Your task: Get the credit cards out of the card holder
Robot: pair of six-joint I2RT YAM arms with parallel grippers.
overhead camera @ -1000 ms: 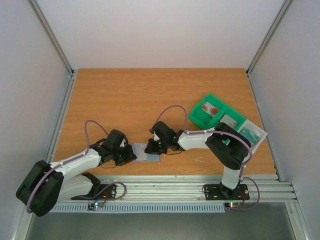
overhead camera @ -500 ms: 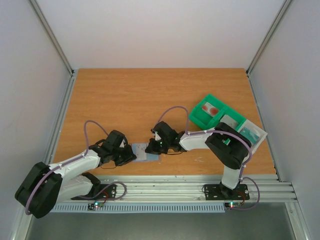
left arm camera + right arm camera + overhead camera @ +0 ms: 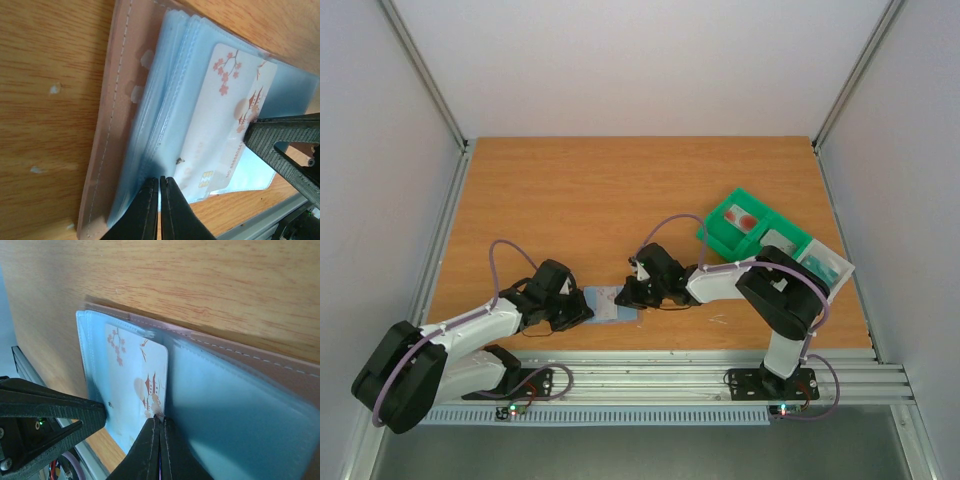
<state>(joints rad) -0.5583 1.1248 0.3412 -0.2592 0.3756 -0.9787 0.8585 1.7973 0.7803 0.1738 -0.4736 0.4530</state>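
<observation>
The card holder (image 3: 605,303) lies open near the table's front edge; close up it has a pinkish stitched cover (image 3: 107,125) and blue clear sleeves (image 3: 235,390). A white credit card (image 3: 225,115) with red blossoms and a pagoda lies on its sleeves, also seen in the right wrist view (image 3: 135,375). My right gripper (image 3: 160,421) is shut on that card's edge, at the holder's right side (image 3: 632,297). My left gripper (image 3: 160,181) is shut, its tips pressing on the sleeves at the holder's left side (image 3: 578,310). Other cards in the holder are hidden.
A green compartmented tray (image 3: 722,238) stands at the right, with a white card with a red mark (image 3: 745,218) in one compartment and pale cards in others (image 3: 815,265). The metal rail (image 3: 650,365) runs just in front of the holder.
My right gripper has shifted a little to the right with the card's edge in it. The left gripper has stayed on the holder.
</observation>
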